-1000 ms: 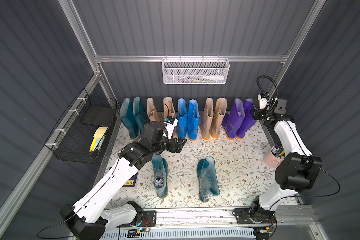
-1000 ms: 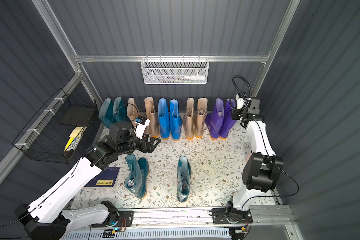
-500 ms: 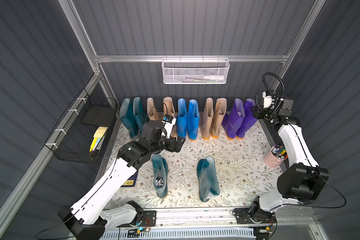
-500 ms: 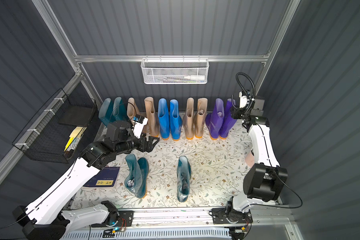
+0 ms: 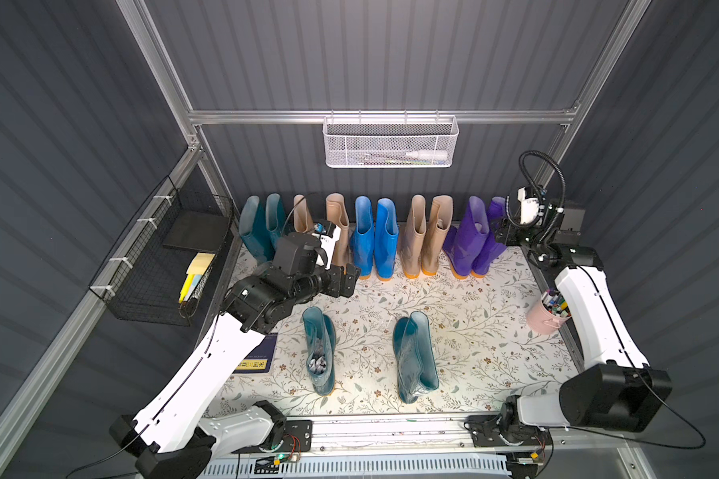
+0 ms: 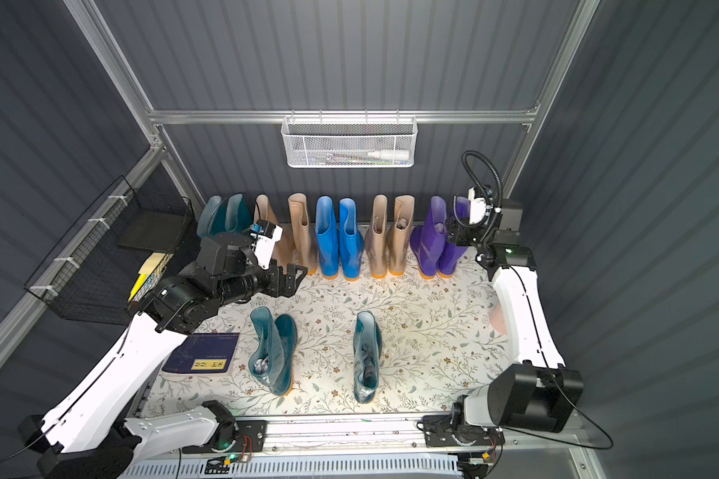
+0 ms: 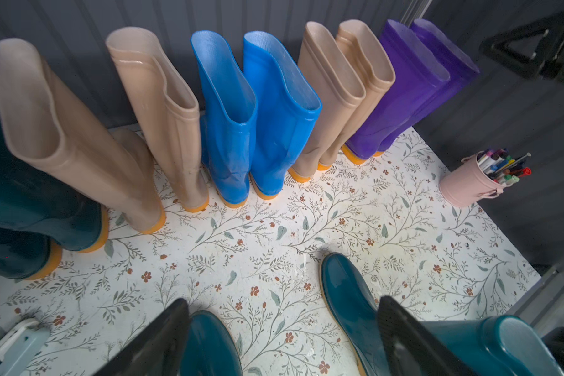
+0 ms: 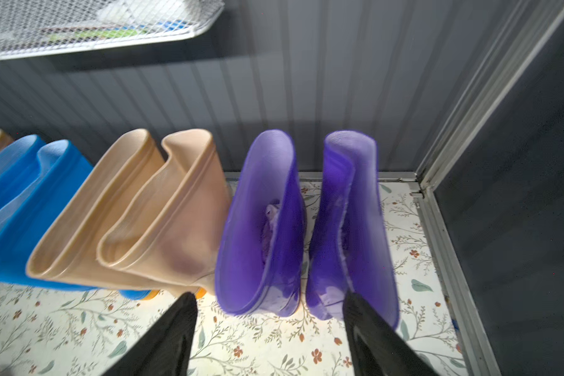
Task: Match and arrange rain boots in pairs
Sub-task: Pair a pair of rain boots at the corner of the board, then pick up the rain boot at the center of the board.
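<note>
Rain boots line the back wall in pairs: dark teal (image 5: 258, 228), beige (image 5: 337, 224), bright blue (image 5: 374, 236), beige (image 5: 426, 232) and purple (image 5: 470, 236). Two more dark teal boots (image 5: 318, 352) (image 5: 416, 356) stand apart on the floral mat in front. My left gripper (image 5: 347, 280) hovers open above the mat before the left beige pair, its fingers (image 7: 173, 325) empty over the front teal boots (image 7: 349, 299). My right gripper (image 5: 501, 236) is open beside the purple boots (image 8: 258, 234), holding nothing; one finger (image 8: 365, 325) overlaps the outer purple boot (image 8: 355, 228).
A pink cup of markers (image 5: 546, 315) stands at the mat's right edge by the right arm. A black wire basket (image 5: 162, 265) hangs on the left wall, a white mesh basket (image 5: 389, 141) on the back wall. A dark booklet (image 5: 258, 361) lies at front left.
The right gripper's jaws have spread wider and that arm's elbow has swung right, the gripper staying by the purple boots. The left gripper has drawn slightly left.
</note>
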Controlling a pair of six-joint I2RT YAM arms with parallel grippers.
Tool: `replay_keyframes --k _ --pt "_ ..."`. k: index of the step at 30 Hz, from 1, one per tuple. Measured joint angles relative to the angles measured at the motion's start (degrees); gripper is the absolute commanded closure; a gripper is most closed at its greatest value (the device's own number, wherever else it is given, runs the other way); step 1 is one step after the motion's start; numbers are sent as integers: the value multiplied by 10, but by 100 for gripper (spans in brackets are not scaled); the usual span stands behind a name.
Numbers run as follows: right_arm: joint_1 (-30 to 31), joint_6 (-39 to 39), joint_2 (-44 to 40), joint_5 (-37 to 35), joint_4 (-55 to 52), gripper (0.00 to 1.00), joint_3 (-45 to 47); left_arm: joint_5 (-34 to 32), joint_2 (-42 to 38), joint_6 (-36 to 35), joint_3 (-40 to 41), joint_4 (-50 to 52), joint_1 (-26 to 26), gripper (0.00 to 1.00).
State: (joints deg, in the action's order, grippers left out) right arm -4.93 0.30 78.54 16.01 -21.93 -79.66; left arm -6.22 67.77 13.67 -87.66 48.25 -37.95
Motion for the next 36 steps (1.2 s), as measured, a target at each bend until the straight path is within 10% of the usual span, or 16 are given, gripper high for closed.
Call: replay_keyframes --k 14,36 --pt "94 85 -113 -21 17 21 177 -90 25 105 -110 287 0 3" --pt "160 192 -212 -75 34 20 327 111 -56 207 27 361 0 8"
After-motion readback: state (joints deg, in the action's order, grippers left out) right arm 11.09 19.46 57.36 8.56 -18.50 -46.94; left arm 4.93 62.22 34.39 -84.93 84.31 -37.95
